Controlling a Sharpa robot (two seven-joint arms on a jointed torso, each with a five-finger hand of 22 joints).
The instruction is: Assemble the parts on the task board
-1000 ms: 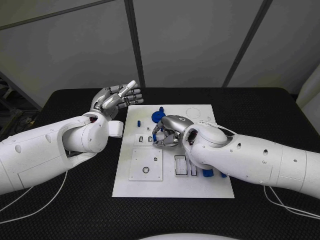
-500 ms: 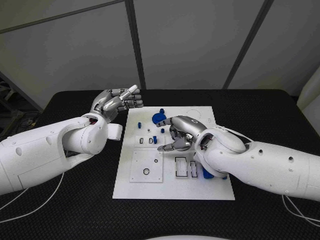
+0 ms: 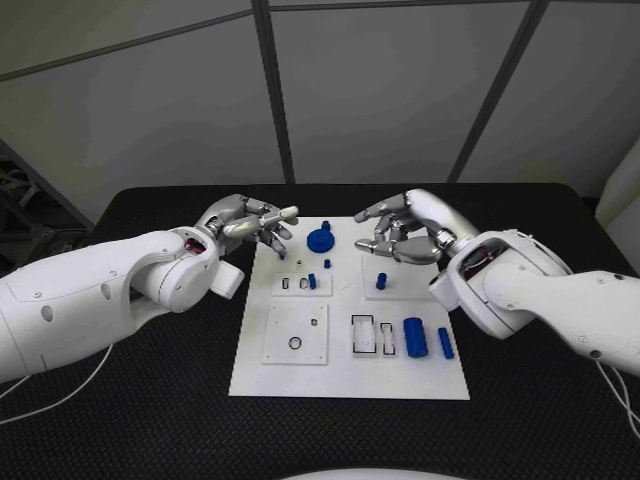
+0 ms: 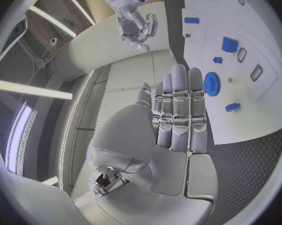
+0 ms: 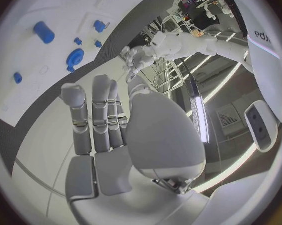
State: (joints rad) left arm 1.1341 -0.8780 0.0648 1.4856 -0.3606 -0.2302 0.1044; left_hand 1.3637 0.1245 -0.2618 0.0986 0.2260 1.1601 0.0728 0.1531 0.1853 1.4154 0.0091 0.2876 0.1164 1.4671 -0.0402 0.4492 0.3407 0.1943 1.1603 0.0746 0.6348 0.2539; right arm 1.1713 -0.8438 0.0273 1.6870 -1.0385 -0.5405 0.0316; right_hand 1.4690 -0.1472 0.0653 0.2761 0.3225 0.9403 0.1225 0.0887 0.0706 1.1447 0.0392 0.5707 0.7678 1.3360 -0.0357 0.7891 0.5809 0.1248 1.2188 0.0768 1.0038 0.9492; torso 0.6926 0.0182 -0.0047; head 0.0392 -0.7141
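Note:
The white task board (image 3: 349,372) lies mid-table. A blue gear (image 3: 322,240) sits near its far edge, a small blue peg (image 3: 382,279) stands right of centre, and two blue cylinders (image 3: 414,336) lie by the right edge. My left hand (image 3: 248,224) hovers over the board's far left corner, fingers straight and holding nothing. My right hand (image 3: 401,228) hovers above the far right part, fingers apart and empty. The left wrist view shows the left hand (image 4: 178,115) with the gear (image 4: 211,82) beyond it. The right wrist view shows the right hand (image 5: 103,120) and the gear (image 5: 75,58).
The black table (image 3: 147,400) surrounds the board. An inset plate with a ring-shaped hole (image 3: 294,333) and rectangular slots (image 3: 363,333) take up the board's near half. A thin cable (image 3: 32,405) trails along the front left.
My right hand has lifted off the board's middle and drawn back toward the far right edge, uncovering the peg and cylinders. My left hand has moved slightly toward the board's far left corner.

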